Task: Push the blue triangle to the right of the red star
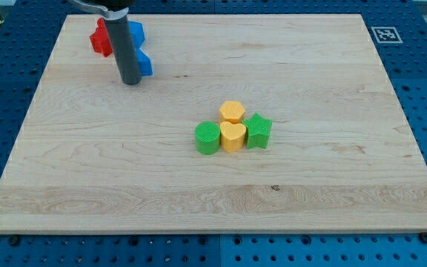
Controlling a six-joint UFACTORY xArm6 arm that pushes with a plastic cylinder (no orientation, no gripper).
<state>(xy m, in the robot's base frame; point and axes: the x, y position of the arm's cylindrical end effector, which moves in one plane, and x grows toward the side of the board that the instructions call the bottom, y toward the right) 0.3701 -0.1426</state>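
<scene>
The red star (pixel 100 38) sits near the top left corner of the wooden board (pixel 310 185), partly hidden by the rod. A blue block (pixel 136 32) lies just right of it, behind the rod. A second blue block (pixel 145 64) lies below that one, touching the rod's right side; which of the two is the triangle I cannot tell. My tip (pixel 130 81) rests on the board just below the red star and against the lower blue block's left side.
A cluster sits right of the board's middle: a yellow hexagon (pixel 232 111), a yellow heart (pixel 233 137), a green cylinder (pixel 207 138) and a green star (pixel 258 130). A marker tag (pixel 384 34) is at the top right corner.
</scene>
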